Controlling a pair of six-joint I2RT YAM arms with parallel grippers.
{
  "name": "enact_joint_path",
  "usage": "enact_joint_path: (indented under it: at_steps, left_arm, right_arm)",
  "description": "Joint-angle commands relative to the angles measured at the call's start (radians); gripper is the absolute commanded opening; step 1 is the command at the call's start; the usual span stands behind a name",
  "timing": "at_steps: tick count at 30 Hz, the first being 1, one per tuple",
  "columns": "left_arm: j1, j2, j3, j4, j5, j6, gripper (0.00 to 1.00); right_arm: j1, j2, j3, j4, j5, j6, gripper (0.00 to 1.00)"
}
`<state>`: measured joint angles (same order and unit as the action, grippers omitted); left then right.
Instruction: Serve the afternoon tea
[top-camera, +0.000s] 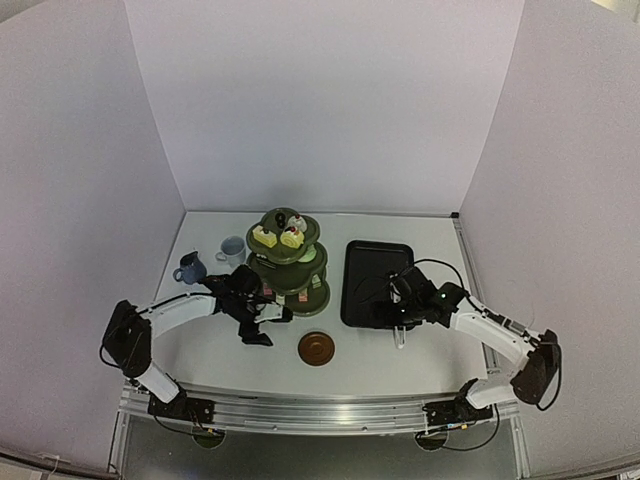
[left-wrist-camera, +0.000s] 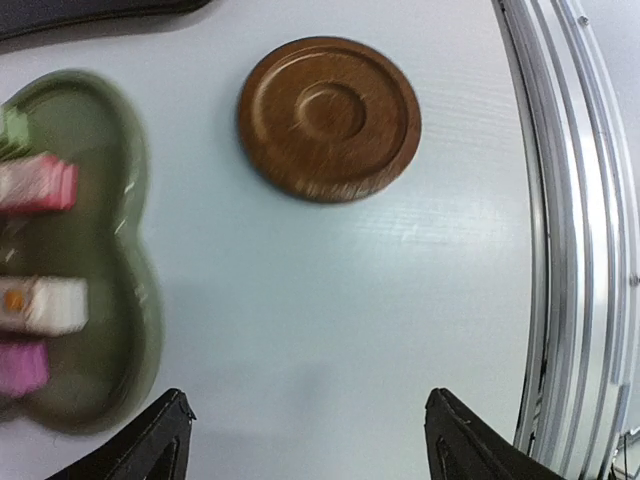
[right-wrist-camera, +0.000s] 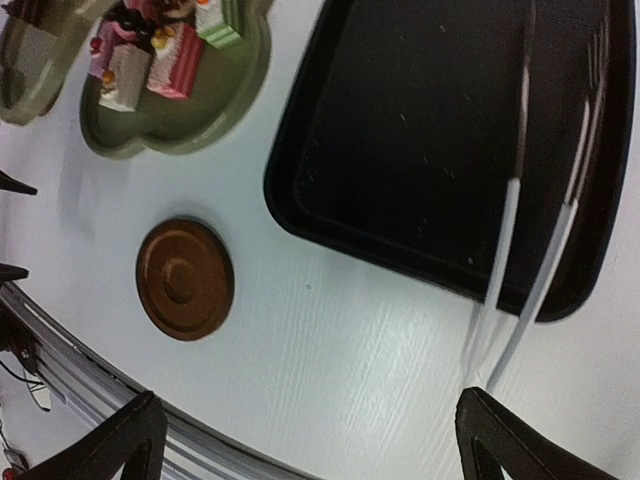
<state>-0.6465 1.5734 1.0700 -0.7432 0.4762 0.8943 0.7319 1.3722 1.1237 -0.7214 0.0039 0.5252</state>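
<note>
The dark green three-tier stand (top-camera: 288, 262) stands mid-table with small colourful cakes (top-camera: 265, 237) on its tiers. In the left wrist view its lowest tier (left-wrist-camera: 120, 330) carries pink and white cakes (left-wrist-camera: 45, 305). One brown saucer (top-camera: 316, 348) lies in front of the stand, empty (left-wrist-camera: 329, 118) (right-wrist-camera: 185, 279). A dark blue mug (top-camera: 189, 268) and a pale mug (top-camera: 232, 249) stand to the left of the stand. My left gripper (top-camera: 268, 325) (left-wrist-camera: 310, 425) is open over bare table left of the saucer. My right gripper (top-camera: 385, 312) (right-wrist-camera: 310, 420) is open, holding nothing.
A black rectangular tray (top-camera: 375, 283) (right-wrist-camera: 420, 130) lies right of the stand. Metal tongs (top-camera: 400, 335) (right-wrist-camera: 530, 270) rest partly in it, their joined end on the table past its near edge. The table's metal front rail (left-wrist-camera: 560, 250) runs close to the saucer.
</note>
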Motion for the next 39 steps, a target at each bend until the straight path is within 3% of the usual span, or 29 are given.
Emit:
enact_joint_path:
  at_steps: [1,5,10,16,27,39]
  left_arm:
    - [0.215,-0.205,-0.065,-0.269,-0.026,0.162,0.89]
    - [0.476,-0.223,-0.096,-0.181,-0.075,0.13,0.99]
    - [0.614,-0.112,-0.054,-0.15,-0.028,0.239,1.0]
    - [0.625,0.03,-0.024,-0.025,0.021,0.347,0.99]
    - [0.669,0.278,0.16,-0.035,-0.005,0.495,0.92]
    - [0.67,0.404,0.256,-0.125,-0.003,0.451,0.79]
  right_arm:
    - [0.002,0.089,0.163,0.071,-0.022,-0.119,0.98]
    - [-0.016,0.168,0.247,0.08,-0.033,-0.131,0.98]
    - [-0.054,0.181,0.267,0.087,-0.024,-0.097,0.98]
    - [-0.094,0.143,0.223,0.101,0.017,-0.018,0.98]
    - [-0.093,0.031,0.104,0.12,0.083,0.094,0.98]
    - [-0.08,0.024,0.098,0.131,0.127,0.174,0.95]
